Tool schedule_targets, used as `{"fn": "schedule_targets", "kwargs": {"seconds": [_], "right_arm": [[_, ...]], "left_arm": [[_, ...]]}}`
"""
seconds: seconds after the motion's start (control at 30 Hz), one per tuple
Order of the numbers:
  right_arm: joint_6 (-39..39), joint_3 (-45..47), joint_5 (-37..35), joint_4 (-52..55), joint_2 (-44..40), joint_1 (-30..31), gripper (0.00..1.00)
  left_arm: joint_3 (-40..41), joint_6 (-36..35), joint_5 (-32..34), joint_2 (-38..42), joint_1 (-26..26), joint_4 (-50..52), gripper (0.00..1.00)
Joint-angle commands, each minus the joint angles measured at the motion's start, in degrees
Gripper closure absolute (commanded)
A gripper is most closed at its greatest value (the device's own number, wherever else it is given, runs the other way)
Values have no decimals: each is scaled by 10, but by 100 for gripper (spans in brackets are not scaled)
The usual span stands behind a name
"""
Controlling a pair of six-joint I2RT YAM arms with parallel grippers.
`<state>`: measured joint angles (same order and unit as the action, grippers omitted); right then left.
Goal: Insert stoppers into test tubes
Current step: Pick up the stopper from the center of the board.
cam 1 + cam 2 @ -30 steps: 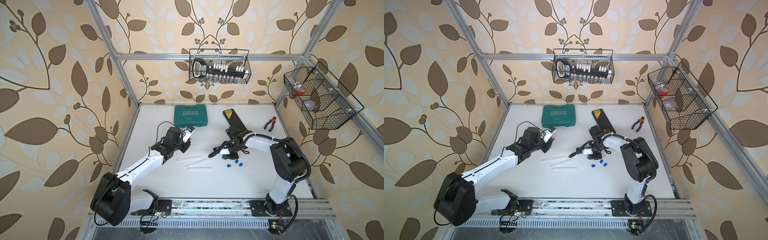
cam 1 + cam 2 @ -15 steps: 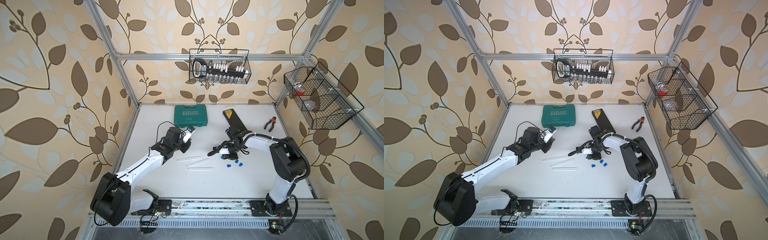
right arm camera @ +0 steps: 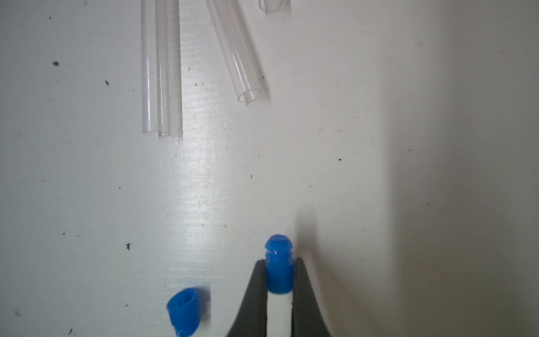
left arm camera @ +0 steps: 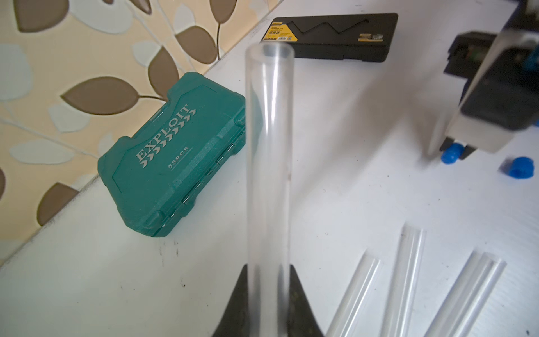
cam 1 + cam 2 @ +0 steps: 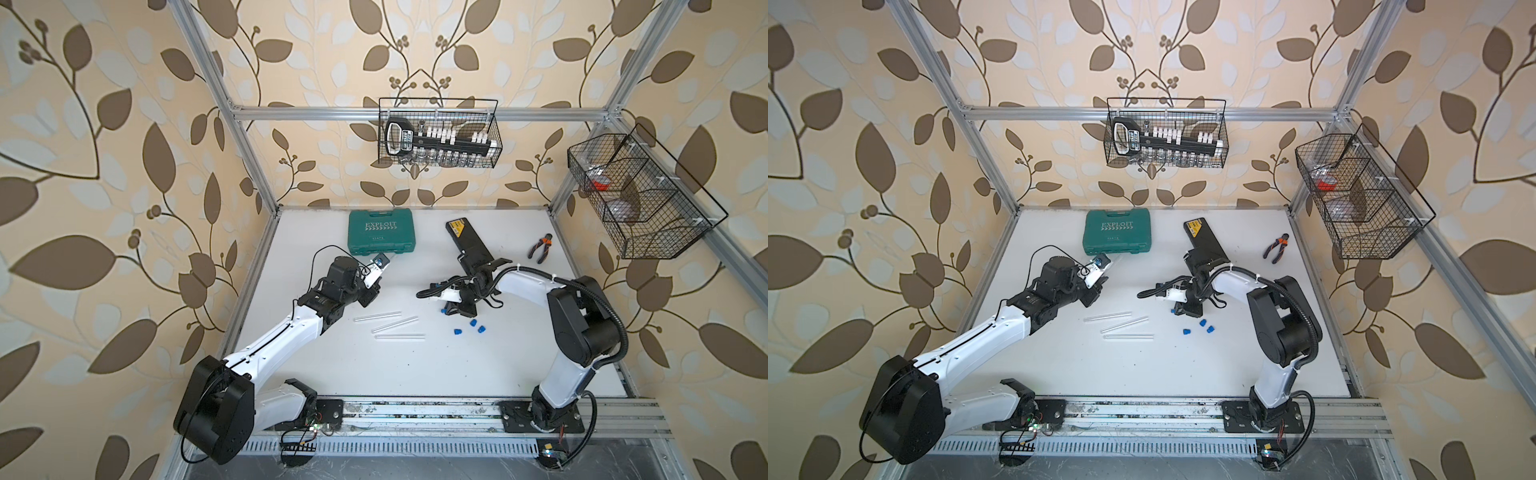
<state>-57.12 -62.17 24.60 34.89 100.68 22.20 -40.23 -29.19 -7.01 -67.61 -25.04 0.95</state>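
L gripper (image 4: 268, 267) is clamped on a clear tube (image 4: 268, 146), held off the tabletop (image 5: 415, 374) near a green case (image 5: 381, 231). Three more tubes (image 5: 388, 326) are laid mid-tabletop, approx. parallel. R gripper (image 3: 279, 261) is closed on a blue stopper (image 3: 278, 271), low by the tabletop; three loose stoppers (image 5: 472, 322) are seen just beside it

Bright, even daylight; blurred wrist foregrounds

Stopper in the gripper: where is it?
In the right wrist view, the stopper is pinched in the right gripper, at the bottom centre, with one loose stopper to its left.
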Motion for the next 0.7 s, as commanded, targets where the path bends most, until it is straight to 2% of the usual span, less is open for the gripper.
{"fn": "schedule_targets", "kwargs": {"seconds": [0.0,0.13,0.3,0.4,0.67], "right_arm": [[36,5,47,14,-46,-7,92],[72,7,68,17,-97,-8,92],[138,16,108,19,-153,-5,93],[188,22,103,7,-178,7,92],[237,33,137,-14,-231,36,91]], "left_arm": [[19,-87,5,18,-1,-6,100],[29,-215,-27,29,-17,29,100],[40,-260,-58,51,-21,16,100],[59,-306,-82,52,-24,-18,100],[46,-395,-51,27,-54,-37,100]]}}
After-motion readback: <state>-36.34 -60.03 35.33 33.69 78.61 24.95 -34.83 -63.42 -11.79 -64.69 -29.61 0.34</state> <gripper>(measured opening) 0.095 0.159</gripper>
